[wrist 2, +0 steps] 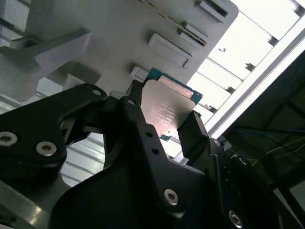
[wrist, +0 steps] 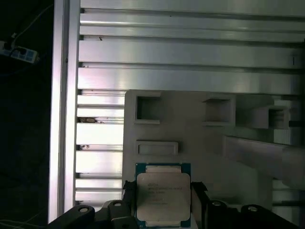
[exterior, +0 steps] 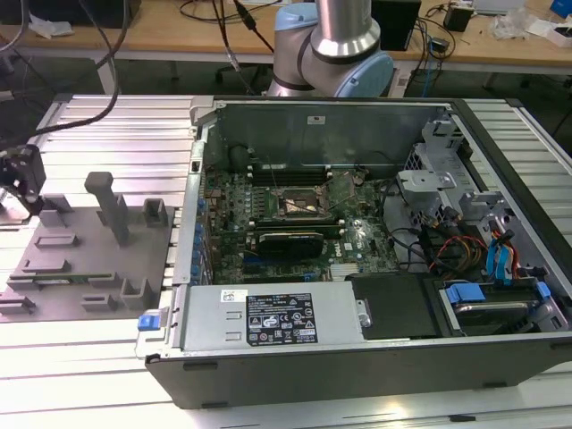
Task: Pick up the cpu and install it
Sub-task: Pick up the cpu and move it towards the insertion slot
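Gripper [wrist 2: 164, 112] closed on the cpu [wrist 2: 167, 102]: in both wrist views the black fingers [wrist 2: 190, 133] sit one on each of two opposite edges of the chip, both touching. Cpu [wrist: 163, 193] is flat, silvery top facing the cams, green substrate edge showing round the lid. No tilt noted.

Ref. landmark: grey fixture plate [exterior: 89, 268].
- Gripper [exterior: 27, 192] stands over the plate's edge on the exterior view's left.
- Cpu is over a bare part of the plate [wrist: 190, 148], near a low rectangular raised block [wrist: 157, 148]. The chip is clear of the plate.
- Upright post [exterior: 109, 206] rises from the plate, towards its middle, apart from the gripper.
- Plate lies on a slatted aluminium table [exterior: 116, 134]; slats show on beyond the plate's edge in the first wrist view.
- Open computer case [exterior: 268, 125] is just beside the plate, on the exterior view's right. Inside it: motherboard [exterior: 268, 214] with cpu socket [exterior: 304, 204], well apart from the plate and gripper.
- Robot arm base [exterior: 335, 45] stands behind the case, far from the plate.
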{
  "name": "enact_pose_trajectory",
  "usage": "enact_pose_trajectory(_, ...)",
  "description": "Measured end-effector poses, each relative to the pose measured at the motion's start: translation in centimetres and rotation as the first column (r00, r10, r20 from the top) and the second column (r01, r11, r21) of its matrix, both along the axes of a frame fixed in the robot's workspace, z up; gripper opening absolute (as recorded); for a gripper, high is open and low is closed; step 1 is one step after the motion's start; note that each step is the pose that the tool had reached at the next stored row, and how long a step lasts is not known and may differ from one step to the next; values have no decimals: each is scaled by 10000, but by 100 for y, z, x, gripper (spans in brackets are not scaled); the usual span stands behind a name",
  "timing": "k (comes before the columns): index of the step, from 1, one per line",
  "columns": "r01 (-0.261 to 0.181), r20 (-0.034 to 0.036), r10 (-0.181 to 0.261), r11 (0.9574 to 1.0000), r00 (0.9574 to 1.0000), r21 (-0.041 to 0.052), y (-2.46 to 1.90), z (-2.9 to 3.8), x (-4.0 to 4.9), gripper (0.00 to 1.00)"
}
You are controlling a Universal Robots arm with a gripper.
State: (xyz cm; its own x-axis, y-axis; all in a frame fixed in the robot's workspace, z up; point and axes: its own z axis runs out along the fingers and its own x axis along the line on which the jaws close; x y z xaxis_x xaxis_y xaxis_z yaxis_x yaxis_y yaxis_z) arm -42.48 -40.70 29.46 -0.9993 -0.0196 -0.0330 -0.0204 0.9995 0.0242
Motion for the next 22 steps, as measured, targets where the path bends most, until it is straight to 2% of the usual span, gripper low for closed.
enact_pose_trajectory(1, 0, 0, 0, 10000, 10000, 0, 2, 172, 0, 55)
enact_pose_trajectory(2, 0, 1, 0, 10000, 10000, 1, 3, 205, 0, 55)
enact_pose_trajectory(10, 0, 0, 0, 10000, 10000, 0, 5, 388, 0, 55)
enact_pose_trajectory(11, 0, 1, 0, 10000, 10000, 0, 5, 440, 0, 55)
enact_pose_trajectory(16, 0, 3, 0, 10000, 10000, 0, 5, 564, 0, 55)
enact_pose_trajectory(22, 0, 8, 0, 10000, 10000, 0, 6, 677, 0, 55)
